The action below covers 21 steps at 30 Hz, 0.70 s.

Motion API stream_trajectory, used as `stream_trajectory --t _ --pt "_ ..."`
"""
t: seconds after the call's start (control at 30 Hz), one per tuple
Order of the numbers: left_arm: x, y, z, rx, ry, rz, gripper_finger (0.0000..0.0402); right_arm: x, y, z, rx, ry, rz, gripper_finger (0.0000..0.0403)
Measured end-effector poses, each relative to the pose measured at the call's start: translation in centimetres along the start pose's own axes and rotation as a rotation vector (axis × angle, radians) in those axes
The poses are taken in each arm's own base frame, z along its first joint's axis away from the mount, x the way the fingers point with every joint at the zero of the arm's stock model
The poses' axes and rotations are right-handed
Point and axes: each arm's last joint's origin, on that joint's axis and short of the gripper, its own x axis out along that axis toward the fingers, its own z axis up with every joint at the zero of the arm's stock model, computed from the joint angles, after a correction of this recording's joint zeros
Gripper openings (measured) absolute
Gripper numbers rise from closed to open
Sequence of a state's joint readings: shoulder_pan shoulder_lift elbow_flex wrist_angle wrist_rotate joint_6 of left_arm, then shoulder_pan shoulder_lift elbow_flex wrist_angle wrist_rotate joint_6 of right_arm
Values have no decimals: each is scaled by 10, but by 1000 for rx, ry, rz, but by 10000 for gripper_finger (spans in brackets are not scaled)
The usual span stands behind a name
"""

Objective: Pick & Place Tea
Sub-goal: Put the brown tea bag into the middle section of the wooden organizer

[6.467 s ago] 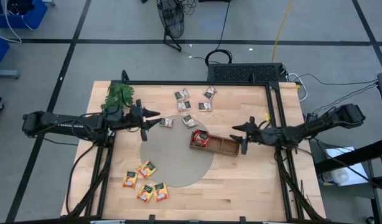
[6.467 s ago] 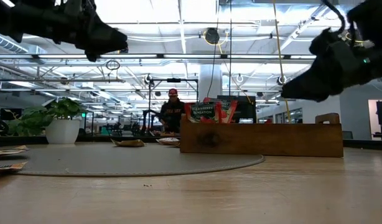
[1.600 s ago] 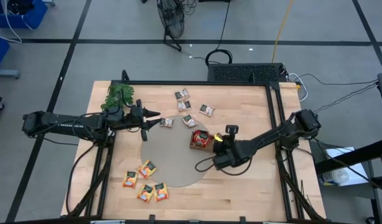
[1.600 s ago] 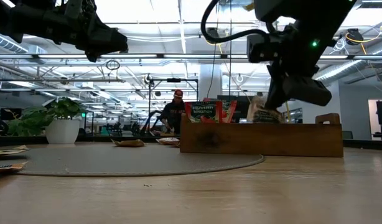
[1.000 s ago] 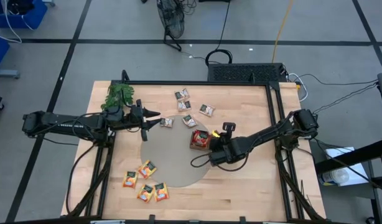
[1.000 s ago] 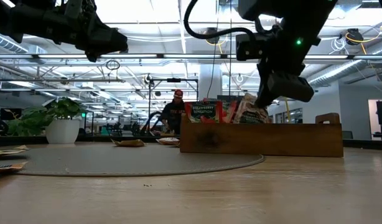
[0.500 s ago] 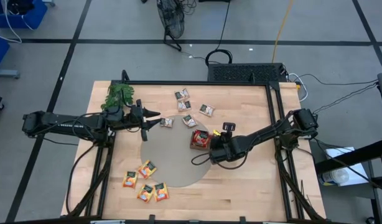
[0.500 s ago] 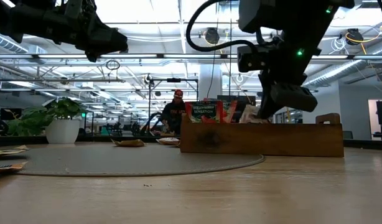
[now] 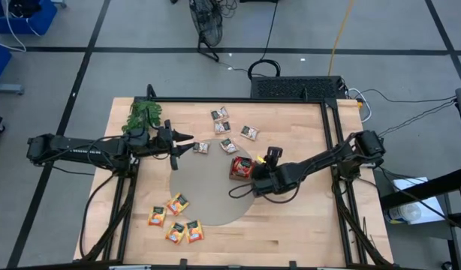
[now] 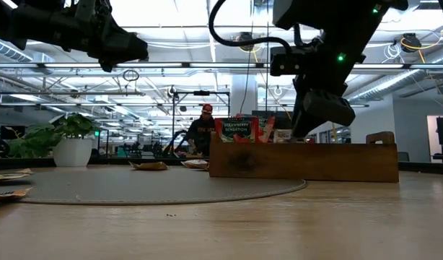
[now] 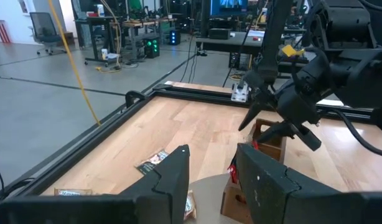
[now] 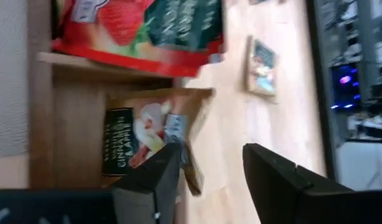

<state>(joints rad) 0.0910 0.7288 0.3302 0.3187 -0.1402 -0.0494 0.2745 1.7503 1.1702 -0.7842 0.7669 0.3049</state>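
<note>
Table [image 9: 290,225] carries a round grey mat [image 9: 215,196] at centre; a wooden tray [image 10: 301,162] sits at the mat's right edge, mostly hidden from above by the right arm; a green sprig [image 9: 143,114] lies at the far left corner. Grey-white sachets [image 9: 249,133] are scattered on the far side of the table, orange ones [image 9: 176,204] clustered near the front left; red sachets [image 12: 138,25] stand in the tray's end compartment. Right hand [image 9: 262,171] hangs over the tray, fingers spread, pinching nothing; a grey-white sachet [image 12: 138,140] lies in the compartment next to the red ones, directly under the fingers, apart from them. Left hand [image 9: 187,143] hovers at the mat's far left edge, fingers spread, just beside one loose sachet [image 9: 201,148]. A person [image 10: 201,130] shows in the room behind.
</note>
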Motion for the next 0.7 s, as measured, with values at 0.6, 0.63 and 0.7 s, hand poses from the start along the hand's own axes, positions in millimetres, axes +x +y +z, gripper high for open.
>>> stream_trajectory --t 0.6,0.63,0.7 --pt "0 0 0 0 0 0 136 -38 -23 17 66 -216 305 83" --pt "0 0 0 0 0 -1 136 -37 -20 18 47 -218 348 58" --pt "0 0 0 0 -1 0 136 -33 -17 20 8 -198 414 16"
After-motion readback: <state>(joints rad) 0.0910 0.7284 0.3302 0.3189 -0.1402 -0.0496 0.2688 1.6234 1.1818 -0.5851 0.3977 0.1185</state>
